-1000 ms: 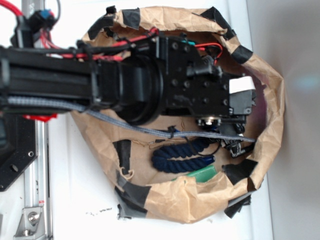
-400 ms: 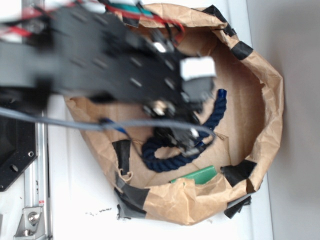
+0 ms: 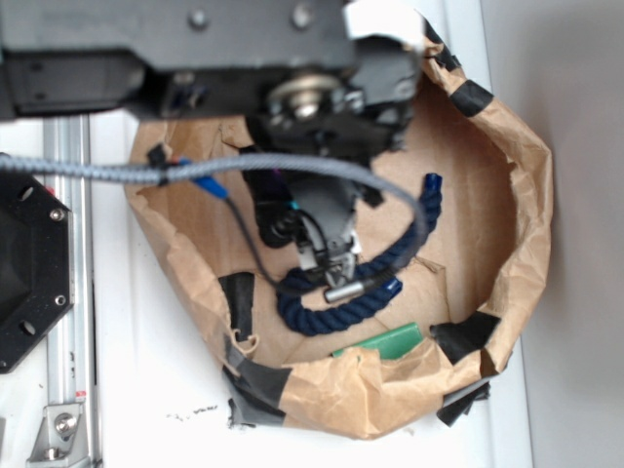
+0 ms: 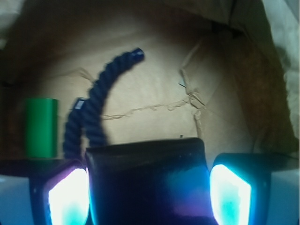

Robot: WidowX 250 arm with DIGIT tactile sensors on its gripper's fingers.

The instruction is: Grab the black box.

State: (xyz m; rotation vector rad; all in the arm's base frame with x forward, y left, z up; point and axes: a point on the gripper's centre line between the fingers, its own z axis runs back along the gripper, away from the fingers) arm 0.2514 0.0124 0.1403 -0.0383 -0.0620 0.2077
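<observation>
Wrist view shows the black box (image 4: 146, 180) sitting right between the end effector (image 4: 149, 194) fingers, pads hugging both sides, looks clamped on it, above the paper-lined basket (image 3: 526, 195) floor.

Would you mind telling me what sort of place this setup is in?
Most likely a robot lab bench: a white table with a metal rail, and a taped brown paper bin holding test items, namely a navy rope, a green block and the black box.
</observation>
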